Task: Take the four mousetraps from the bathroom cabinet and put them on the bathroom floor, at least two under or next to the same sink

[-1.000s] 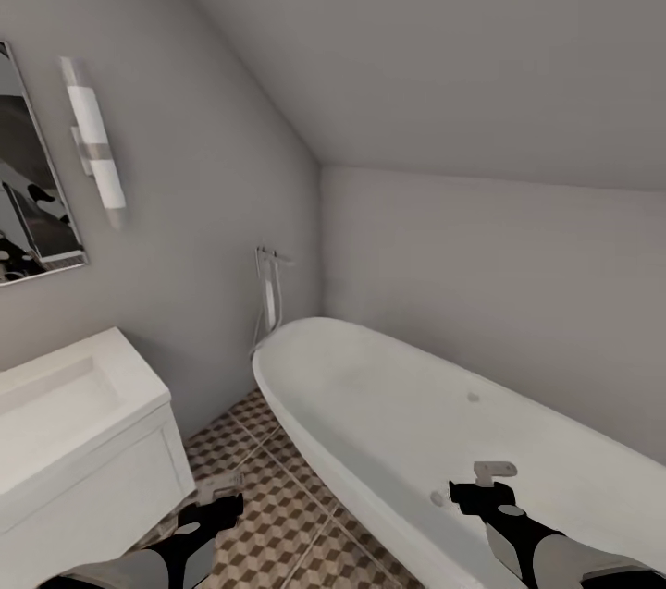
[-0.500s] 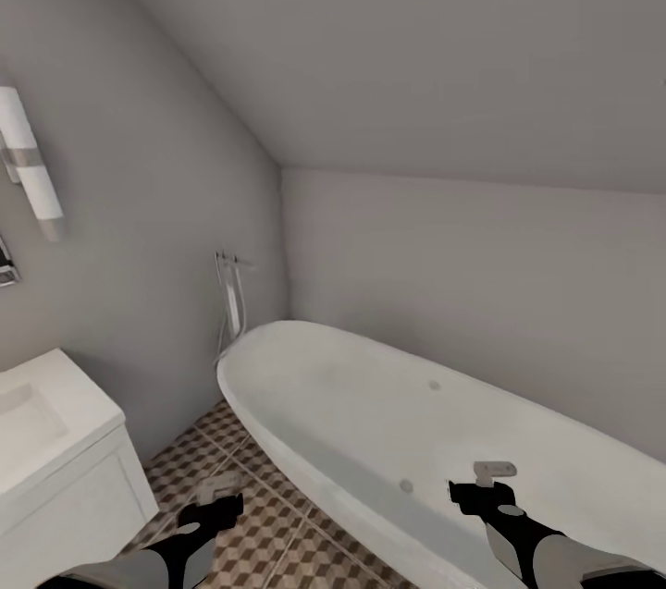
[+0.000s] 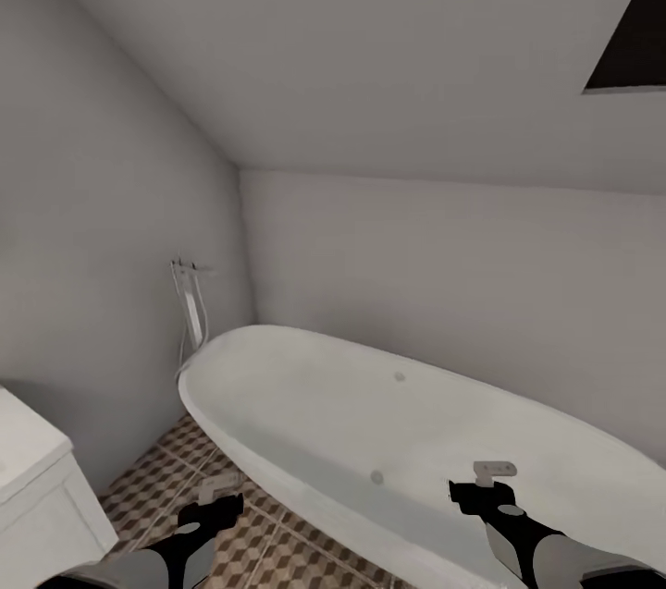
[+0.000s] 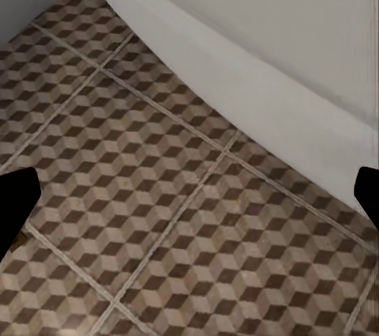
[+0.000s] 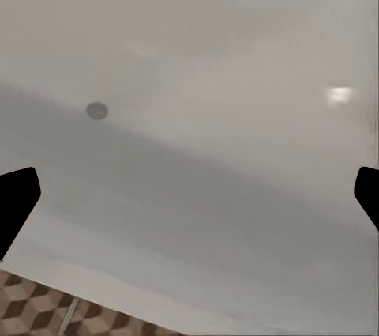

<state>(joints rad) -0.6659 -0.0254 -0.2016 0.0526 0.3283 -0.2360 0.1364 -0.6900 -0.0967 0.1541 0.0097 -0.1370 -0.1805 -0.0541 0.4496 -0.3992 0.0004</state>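
No mousetraps are in view. The bathroom floor (image 3: 157, 469) with its cube-pattern tiles runs between the bathroom sink (image 3: 37, 487), whose white corner sits at the lower left, and a white bathtub. My left gripper (image 3: 218, 489) hangs open over the tiles; in the left wrist view its fingertips (image 4: 14, 203) stand wide apart over the floor (image 4: 158, 194) with nothing between them. My right gripper (image 3: 493, 474) is open above the tub, its fingertips (image 5: 16, 198) spread wide and empty in the right wrist view.
An oval white bathtub (image 3: 388, 423) fills the middle and right, close to the grey back wall. A chrome tub filler (image 3: 191, 298) stands on the left wall at the tub's end. A sloped ceiling holds a dark opening (image 3: 634, 34) at the upper right.
The camera has swung to the right: the mirror and wall lamp have left the picture and the sink has slid to the left edge. Both arms hold the same pose, grippers still open.
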